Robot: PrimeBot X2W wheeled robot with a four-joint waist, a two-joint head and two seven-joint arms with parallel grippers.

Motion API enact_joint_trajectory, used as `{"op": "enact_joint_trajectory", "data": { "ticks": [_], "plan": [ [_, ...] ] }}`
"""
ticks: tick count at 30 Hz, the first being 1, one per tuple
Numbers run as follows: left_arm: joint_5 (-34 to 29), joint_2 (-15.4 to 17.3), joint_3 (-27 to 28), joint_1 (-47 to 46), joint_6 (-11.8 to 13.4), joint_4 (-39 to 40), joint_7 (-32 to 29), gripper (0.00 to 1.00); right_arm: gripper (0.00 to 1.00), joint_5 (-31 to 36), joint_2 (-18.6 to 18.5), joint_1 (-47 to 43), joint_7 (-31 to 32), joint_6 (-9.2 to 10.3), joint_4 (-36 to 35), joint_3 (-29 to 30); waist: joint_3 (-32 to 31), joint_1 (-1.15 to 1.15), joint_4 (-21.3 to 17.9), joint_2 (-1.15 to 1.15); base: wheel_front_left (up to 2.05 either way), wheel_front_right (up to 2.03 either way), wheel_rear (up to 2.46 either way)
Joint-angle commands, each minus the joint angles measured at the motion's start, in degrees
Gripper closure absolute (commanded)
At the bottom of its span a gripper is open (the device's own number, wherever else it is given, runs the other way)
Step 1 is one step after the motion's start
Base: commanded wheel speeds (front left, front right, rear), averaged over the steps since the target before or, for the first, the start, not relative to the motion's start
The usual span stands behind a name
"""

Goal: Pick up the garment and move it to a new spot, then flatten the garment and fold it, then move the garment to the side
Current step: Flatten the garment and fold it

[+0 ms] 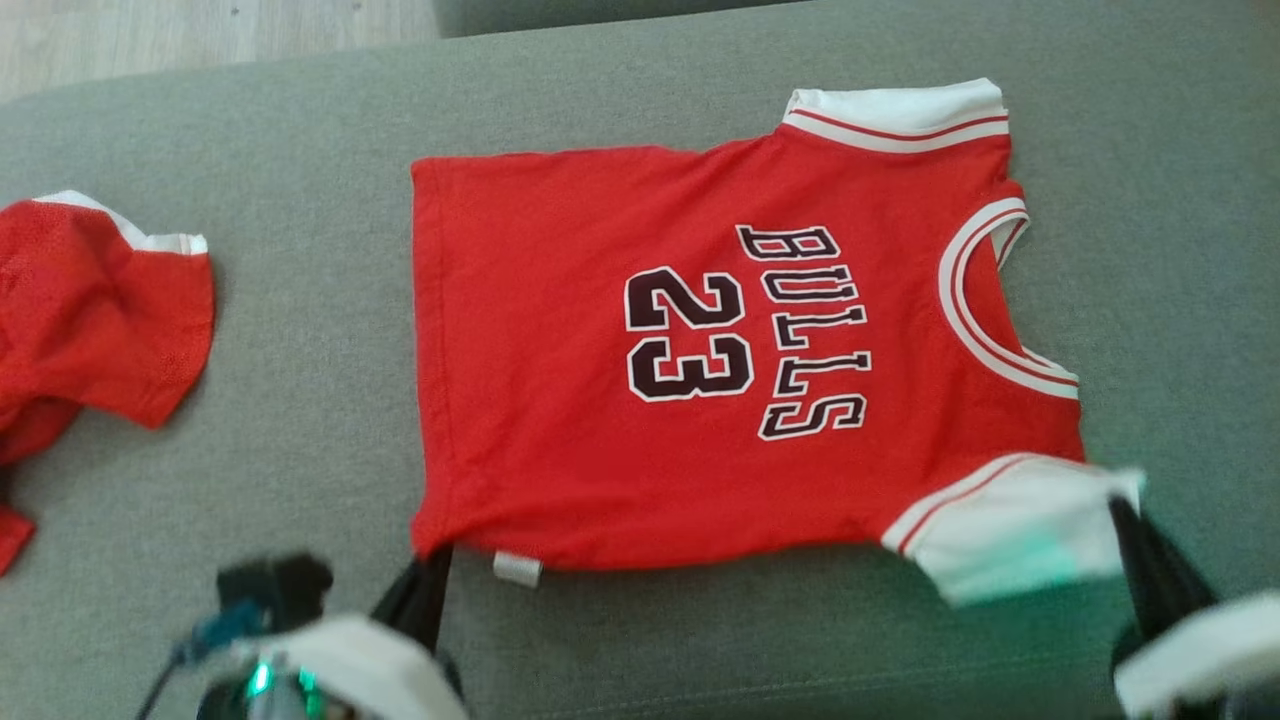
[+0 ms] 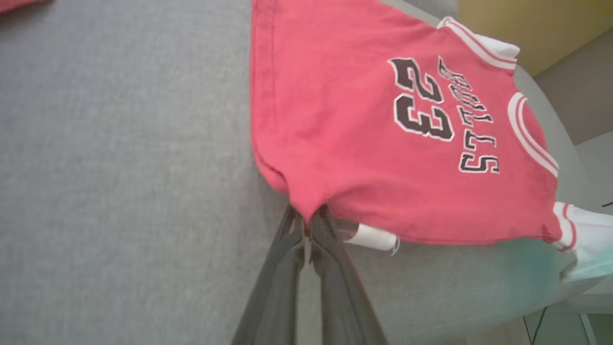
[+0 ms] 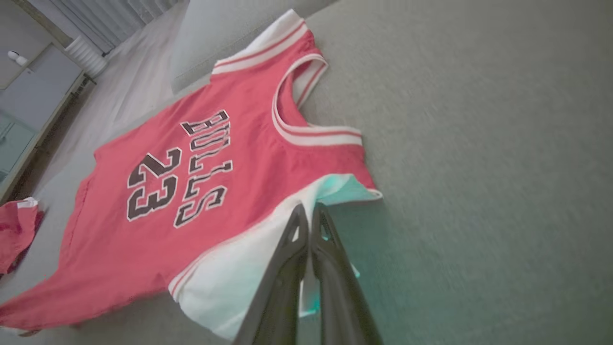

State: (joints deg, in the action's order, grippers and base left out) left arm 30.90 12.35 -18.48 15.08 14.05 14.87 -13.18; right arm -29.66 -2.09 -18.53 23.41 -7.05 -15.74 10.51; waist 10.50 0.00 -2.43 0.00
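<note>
Where the two pale forearms come in at the near edge of the grey upholstered surface (image 1: pixel 300 450), the left tool (image 1: pixel 436 556) has its long dark fingers pinched together on the near hem corner of a red jersey (image 1: pixel 560 400) with white sleeves and black, white-edged "BULLS 23" lettering. In the left wrist view the red cloth bunches into a small peak right where the fingertips close on it. Just beside that grip, a small white fabric label (image 1: pixel 517 568) sticks out from under the hem. Toward the robot's right, the right tool (image 1: pixel 1128 515) is clamped on the outer edge of the near white sleeve (image 1: pixel 1000 530), which looks slightly raised and blurred and carries a green tint. Between the two grips the near side edge of the jersey runs almost straight. Beyond it the jersey lies spread front-up and mostly flat on the surface, with its hem to the robot's left and its white-banded neckline (image 1: pixel 965 310) to the right. At the far edge the second white sleeve (image 1: pixel 900 112), trimmed with a red stripe, lies flat. Well apart to the left rests a crumpled red mesh garment with white trim (image 1: pixel 100 310). Farthest back, pale wooden floor (image 1: pixel 200 40) shows past the surface's rim.
</note>
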Motion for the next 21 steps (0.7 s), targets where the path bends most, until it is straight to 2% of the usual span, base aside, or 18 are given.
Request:
{"op": "enact_joint_trajectory", "data": {
  "ticks": [1, 5, 10, 18, 19, 20, 21],
  "plan": [
    [-0.3, 0.3, 1.4, -5.8, -0.5, 1.9, -1.3, 1.00, 1.00, 0.7, -0.8, 5.9, 1.6, -0.44, -1.7, -0.8, 0.3, 0.00, 0.0, 0.00, 0.00, 0.00, 0.00],
    [-0.6, 0.9, 1.2, -12.5, -1.0, -0.6, -4.3, 1.00, 1.00, 4.0, -1.2, 14.0, 4.9, -0.44, 0.3, -1.3, 1.4, 0.00, 0.0, 0.00, 0.00, 0.00, 0.00],
    [-0.5, 0.4, 1.0, -22.1, -1.7, -5.6, -7.6, 1.00, 1.00, 7.2, -4.3, 23.2, 7.7, -0.44, 5.5, -2.5, 3.5, 0.00, 0.6, 0.00, 0.00, 0.00, 0.00],
    [-2.8, 0.5, -0.2, -35.0, -2.1, -17.9, -11.1, 1.00, 1.00, 9.3, -8.0, 35.6, 7.9, -0.44, 16.3, -5.9, 6.7, 0.00, 0.5, 0.00, 0.00, 0.00, 0.00],
    [-2.9, 0.4, -0.3, -35.8, -2.1, -19.1, -11.2, 0.94, 0.16, 9.2, -8.3, 36.7, 7.7, -0.44, 17.5, -6.7, 6.9, 0.00, 0.3, 0.00, 0.00, 0.00, 0.00],
    [-3.1, 0.3, -0.5, -36.5, -2.1, -20.0, -11.1, 0.63, 0.00, 9.3, -8.6, 37.6, 7.4, -0.44, 18.6, -7.3, 6.9, 0.00, 0.2, 0.00, 0.00, 0.00, 0.00],
    [-3.1, 0.1, -0.8, -36.7, -2.4, -20.7, -11.1, 0.02, 0.00, 9.4, -8.9, 38.3, 6.8, -0.44, 19.4, -7.6, 7.0, 0.00, 0.1, 0.00, 0.00, 0.00, 0.00]
  ]
}}
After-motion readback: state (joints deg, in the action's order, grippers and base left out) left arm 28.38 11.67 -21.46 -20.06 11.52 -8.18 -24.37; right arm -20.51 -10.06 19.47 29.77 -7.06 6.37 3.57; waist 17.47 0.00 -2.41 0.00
